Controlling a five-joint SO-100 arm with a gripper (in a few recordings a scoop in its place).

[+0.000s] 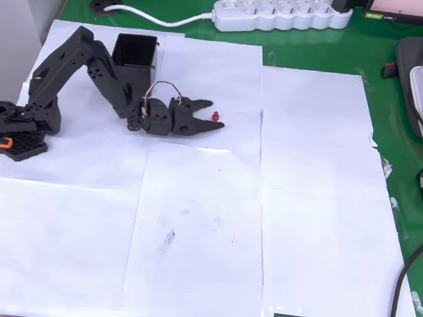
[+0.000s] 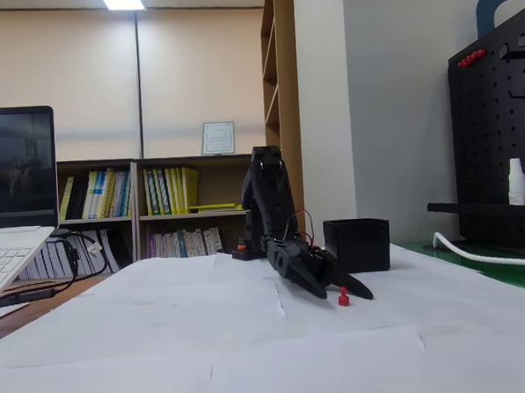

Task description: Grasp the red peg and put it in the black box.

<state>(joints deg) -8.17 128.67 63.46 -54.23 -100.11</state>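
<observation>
Standing upright on its head or stem, the red peg (image 1: 216,117) sits on the white paper (image 1: 192,222) a little above the middle of the overhead view, between the gripper's (image 1: 209,115) two fingers, which are spread apart around it and not yet closed. That placement looks like a lineup for the grasp: low to the sheet, tips reaching just past the peg. The black box (image 1: 135,57) waits at upper left in the overhead view, open top up, close behind the arm's elbow, so the carry should be short.

From above, the gap between the fingers shows clearly. The fixed view instead shows height: the peg (image 2: 343,297) rests on the paper under the down-sloping gripper (image 2: 351,290), with the box (image 2: 357,244) behind it.
</observation>
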